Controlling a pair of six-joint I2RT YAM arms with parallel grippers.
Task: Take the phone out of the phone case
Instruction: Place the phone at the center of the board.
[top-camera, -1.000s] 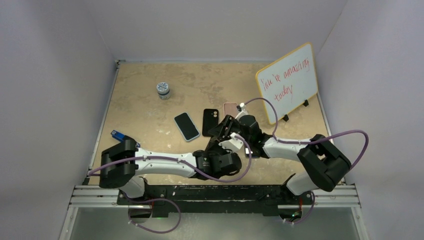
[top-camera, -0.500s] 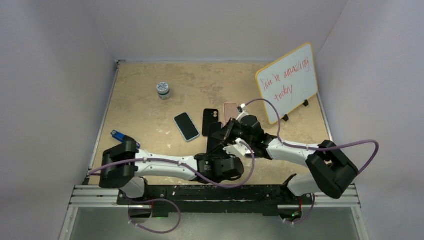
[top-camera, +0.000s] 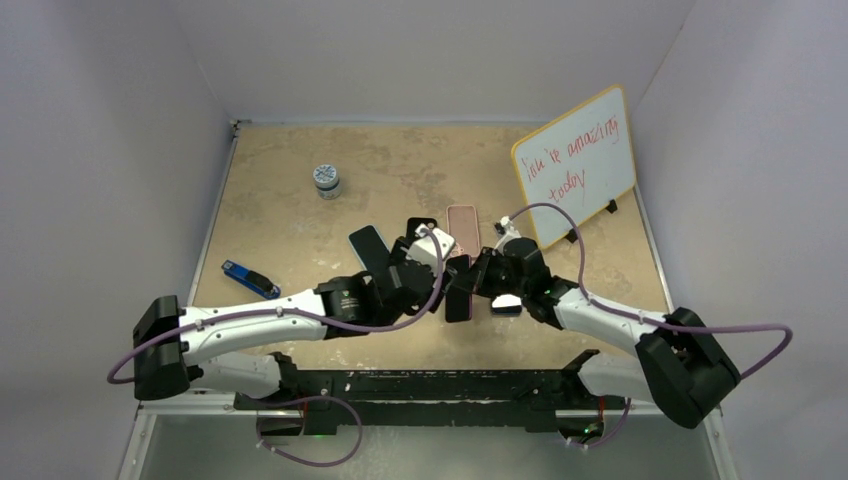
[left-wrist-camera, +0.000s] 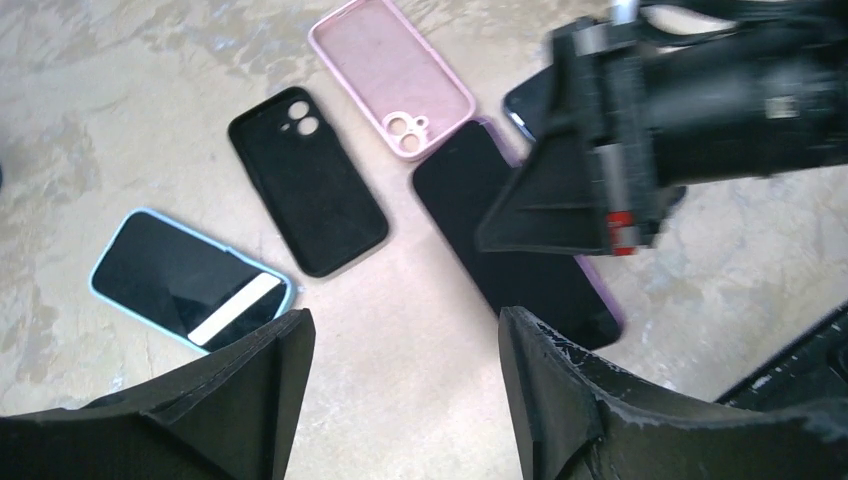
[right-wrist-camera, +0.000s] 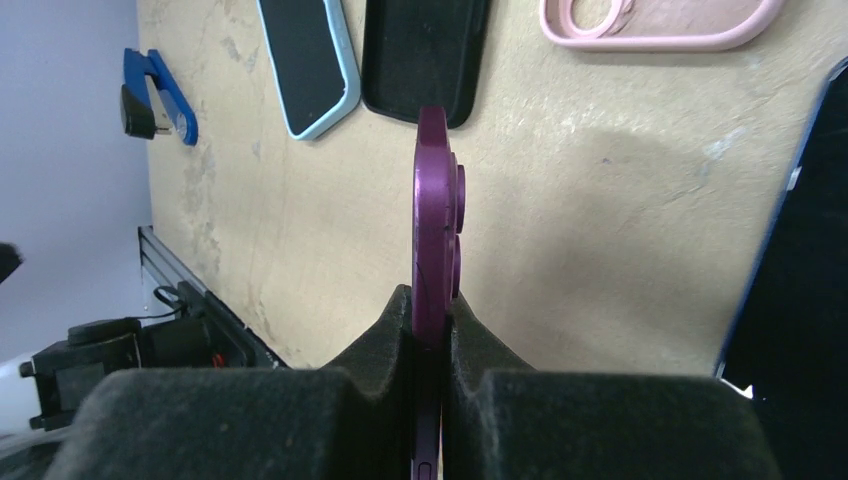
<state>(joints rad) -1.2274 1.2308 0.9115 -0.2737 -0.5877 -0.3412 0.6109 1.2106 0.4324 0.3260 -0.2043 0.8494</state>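
My right gripper (right-wrist-camera: 430, 310) is shut on a purple-edged phone (right-wrist-camera: 432, 220), held on edge above the table; whether the purple is a phone case or the phone's own body I cannot tell. In the left wrist view its dark screen (left-wrist-camera: 520, 240) shows under the right gripper (left-wrist-camera: 560, 200). Just to its left, my left gripper (left-wrist-camera: 400, 330) hangs open over the table, holding nothing. In the top view the two grippers (top-camera: 425, 252) (top-camera: 472, 288) sit close together at mid-table. A phone in a light-blue case (left-wrist-camera: 185, 285) lies to the left.
An empty black case (left-wrist-camera: 305, 180) and an empty pink case (left-wrist-camera: 390, 75) lie beyond the grippers. A dark phone (right-wrist-camera: 800, 250) lies to the right. A blue clip (top-camera: 250, 280), a small jar (top-camera: 326, 180) and a propped whiteboard (top-camera: 575, 165) stand around.
The left gripper opened, rose and turned. The right gripper shut on the purple-edged phone and shifted right and nearer with it.
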